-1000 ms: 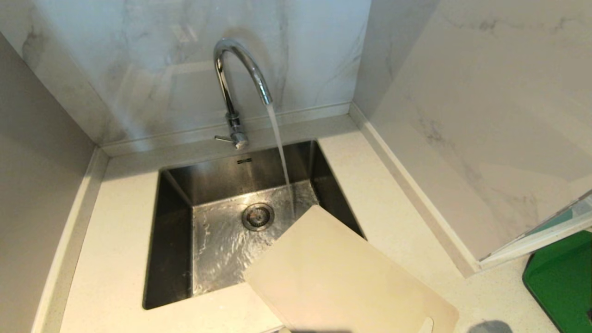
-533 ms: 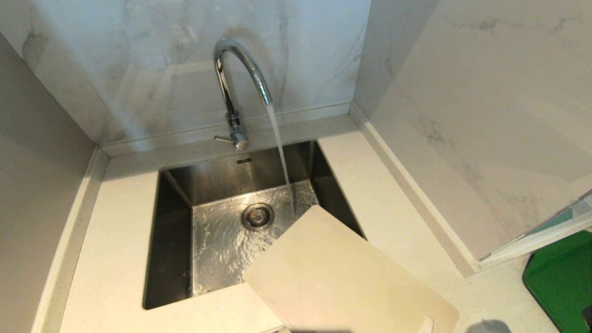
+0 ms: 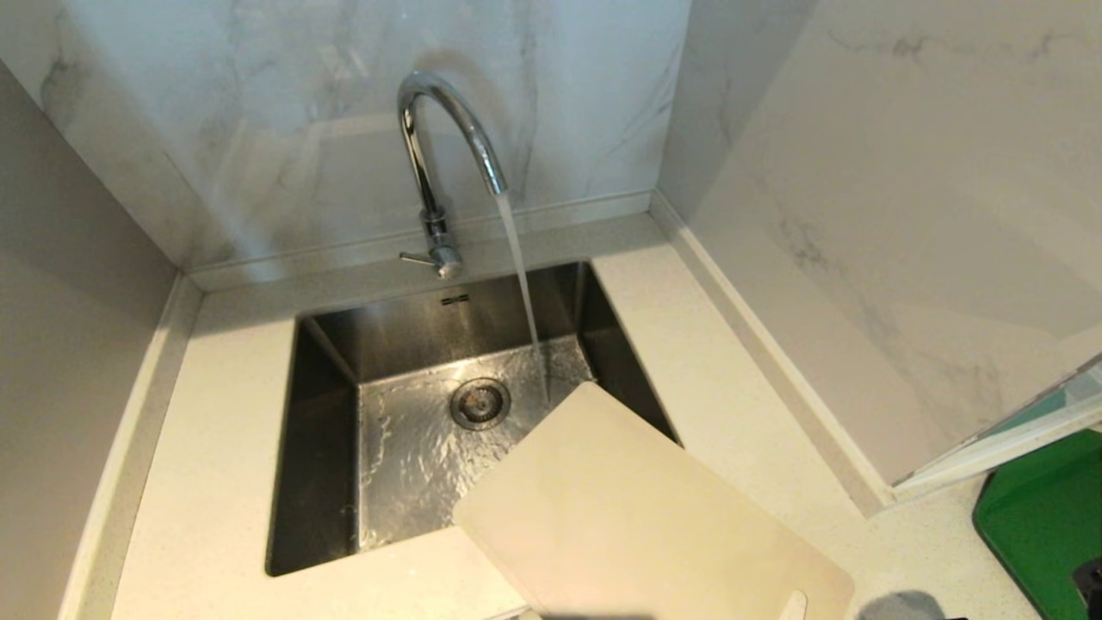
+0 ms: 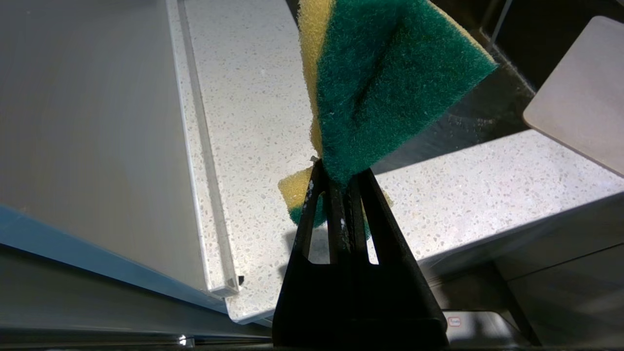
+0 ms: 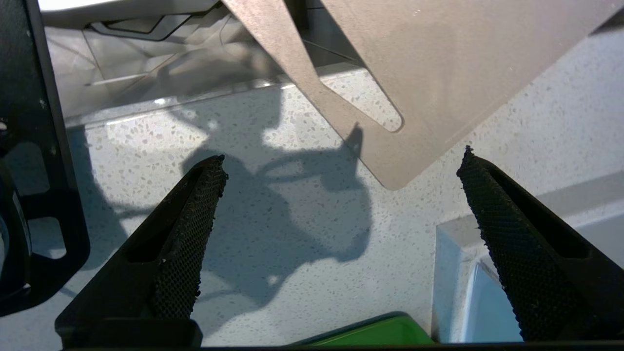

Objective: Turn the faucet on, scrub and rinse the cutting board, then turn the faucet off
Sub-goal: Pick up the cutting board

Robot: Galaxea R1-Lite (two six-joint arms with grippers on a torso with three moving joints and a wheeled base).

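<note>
The chrome faucet [image 3: 443, 155] stands behind the sink, and water [image 3: 522, 284] runs from its spout into the basin. The cream cutting board [image 3: 637, 517] lies slanted over the sink's near right corner and the counter. Its far corner sits just beside the stream. My right gripper [image 5: 343, 156] hovers open over the counter by the board's handle end [image 5: 438, 63], close to the slot [image 5: 363, 102], with nothing between its fingers. My left gripper [image 4: 341, 175] is shut on a yellow and green sponge [image 4: 385, 83], above the counter left of the sink.
The steel sink [image 3: 327, 448] has a round drain [image 3: 479, 402] and wet floor. A dark green board [image 3: 1046, 517] lies on the counter at the far right, near the right gripper. Marble walls enclose the counter at the back and right.
A dark part of the right arm has come into the head view's lower right corner, and its shadow on the counter has shifted. The board has not moved and the water still runs.
</note>
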